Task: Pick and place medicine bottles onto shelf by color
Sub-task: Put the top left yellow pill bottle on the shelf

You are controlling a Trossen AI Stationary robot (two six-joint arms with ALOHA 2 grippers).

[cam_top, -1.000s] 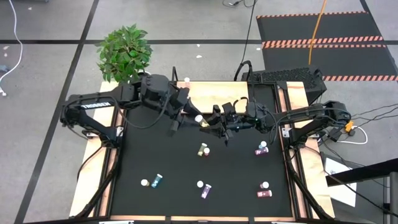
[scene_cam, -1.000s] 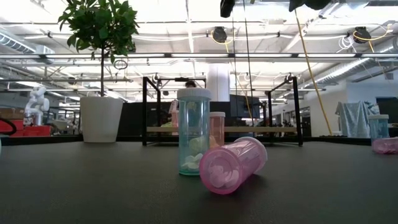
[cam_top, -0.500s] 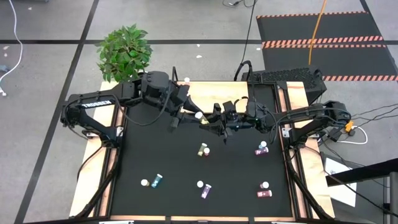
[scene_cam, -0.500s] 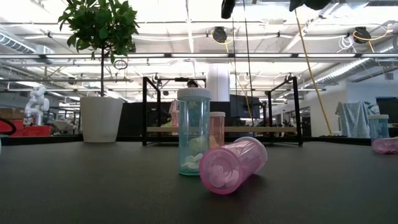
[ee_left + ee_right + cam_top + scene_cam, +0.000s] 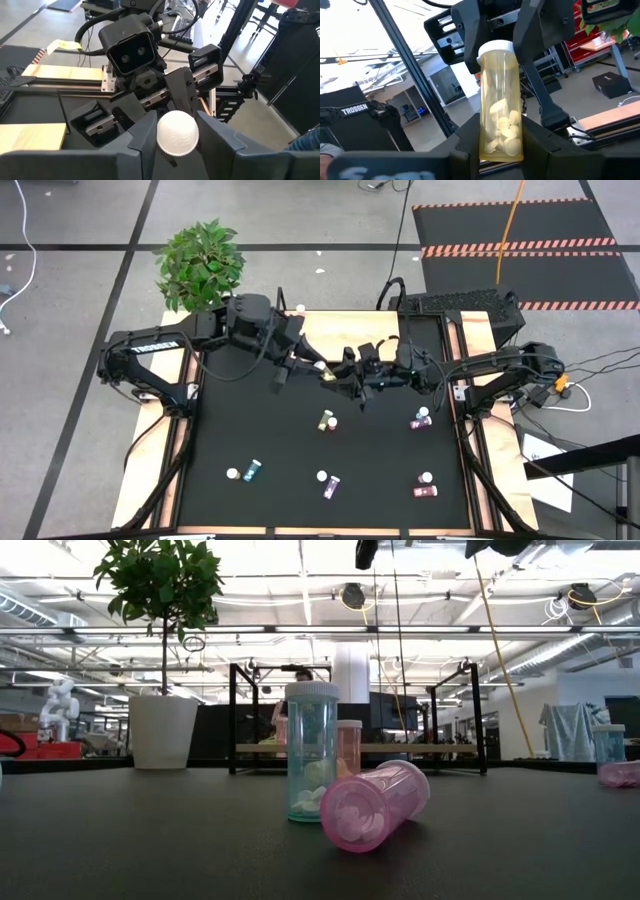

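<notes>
The right pincer (image 5: 501,137) is clamped on the lower body of a yellow see-through medicine bottle with a white cap and white pills inside (image 5: 500,102), holding it out above the middle of the black counter (image 5: 290,450). The left pincer (image 5: 176,131) meets it head-on: its two dark fingers (image 5: 145,132) flank the bottle's white cap (image 5: 177,132) and look to be pressing against it, though I cannot tell for certain whether that grip is firm. From above, both pincers come together over the counter's far half, near the light tan wooden shelf board (image 5: 345,330).

This reads as a hand-over in mid-air, the yellow bottle passing from the right arm to the left. Next, I would guess, the left pincer must have a sure hold on the cap before the right lets go; release too soon and the bottle drops.

On the counter other small bottles wait: one yellowish (image 5: 326,420), one purple (image 5: 420,419), a teal one (image 5: 254,470), another purple one (image 5: 329,485) and a pink one (image 5: 425,490). A green potted plant (image 5: 200,265) stands in the far left corner.
</notes>
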